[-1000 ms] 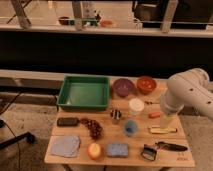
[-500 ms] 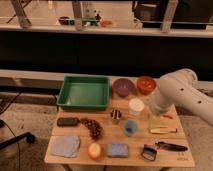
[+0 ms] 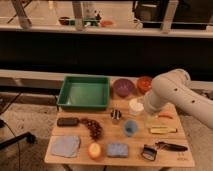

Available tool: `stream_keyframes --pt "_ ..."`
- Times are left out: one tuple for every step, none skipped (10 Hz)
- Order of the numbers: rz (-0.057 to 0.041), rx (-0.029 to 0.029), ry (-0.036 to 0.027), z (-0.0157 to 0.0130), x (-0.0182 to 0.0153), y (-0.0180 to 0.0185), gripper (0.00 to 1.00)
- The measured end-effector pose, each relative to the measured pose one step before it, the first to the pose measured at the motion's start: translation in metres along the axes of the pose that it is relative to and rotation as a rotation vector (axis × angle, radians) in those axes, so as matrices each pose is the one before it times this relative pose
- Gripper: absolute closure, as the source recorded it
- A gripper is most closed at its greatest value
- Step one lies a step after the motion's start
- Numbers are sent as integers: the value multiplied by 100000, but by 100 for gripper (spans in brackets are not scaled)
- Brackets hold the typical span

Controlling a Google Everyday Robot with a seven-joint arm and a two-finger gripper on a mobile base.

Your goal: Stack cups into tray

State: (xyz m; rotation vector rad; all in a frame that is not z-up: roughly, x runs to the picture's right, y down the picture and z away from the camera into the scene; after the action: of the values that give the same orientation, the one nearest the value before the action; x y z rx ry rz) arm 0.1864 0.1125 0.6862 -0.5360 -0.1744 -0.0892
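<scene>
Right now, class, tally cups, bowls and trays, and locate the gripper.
Cups: 2 (steel cup, blue cup)
Bowls: 2 (purple bowl, orange-red bowl)
Trays: 1 (green tray)
Unclear white round item: left out
Total: 5
Gripper: over the table, beside the blue cup.

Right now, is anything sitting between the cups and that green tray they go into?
Nothing visible does. The steel cup and blue cup stand by the front right corner of the tray, only bare table between. The gripper hangs just right of the blue cup.
</scene>
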Motion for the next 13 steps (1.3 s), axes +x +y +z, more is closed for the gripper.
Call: stream_keyframes --pt "19 21 43 -14 21 2 20" --pt "264 -25 -70 -19 76 66 20" --pt "36 -75 210 34 97 52 20" --pt "-1482 -324 239 371 -392 399 20" --pt "-1289 -77 -255 257 -537 167 20" --pt "-2748 -102 -692 542 -1444 156 20" --pt "-3036 -254 -1020 689 -2132 4 20" --pt "-2936 -118 -932 566 -1950 -147 20" --pt "-2224 -77 -866 348 -1350 -212 20" --pt "-3370 -239 -1574 561 -1895 -328 20" --pt "-1477 -45 -689 341 -795 -218 20" --pt "-911 -169 -550 408 -690 -234 20" --pt "1389 -213 645 539 -346 -256 20"
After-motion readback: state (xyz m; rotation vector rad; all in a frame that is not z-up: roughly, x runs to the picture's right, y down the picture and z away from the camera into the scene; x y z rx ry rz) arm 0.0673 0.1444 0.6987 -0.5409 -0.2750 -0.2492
